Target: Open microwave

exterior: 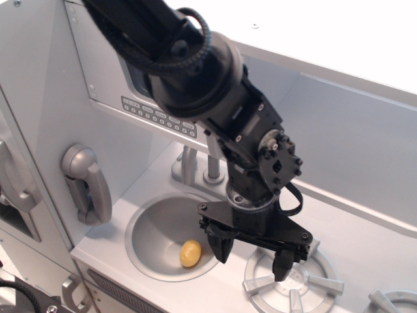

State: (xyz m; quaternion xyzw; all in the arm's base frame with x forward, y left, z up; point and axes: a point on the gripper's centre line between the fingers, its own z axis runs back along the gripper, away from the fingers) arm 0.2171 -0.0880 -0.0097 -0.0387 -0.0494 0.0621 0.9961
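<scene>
Black robot arm enters from 11 o'clock and reaches toward centre frame. Its black two-fingered gripper (251, 255) hangs at about 5 o'clock, jaws spread wide apart, nothing between them. Left finger is over the rim of the round silver sink basin (151, 229); right finger is over the grey spoked burner (293, 282). A small yellow oval potato-like object (190, 253) lies in the basin, at 9 o'clock from the gripper, apart from it. The silver-grey microwave (98, 72) sits at 10 o'clock, largely behind the arm; door appears closed, button row visible along its lower edge. A grey toy phone handset (88, 186) hangs at 9 o'clock.
</scene>
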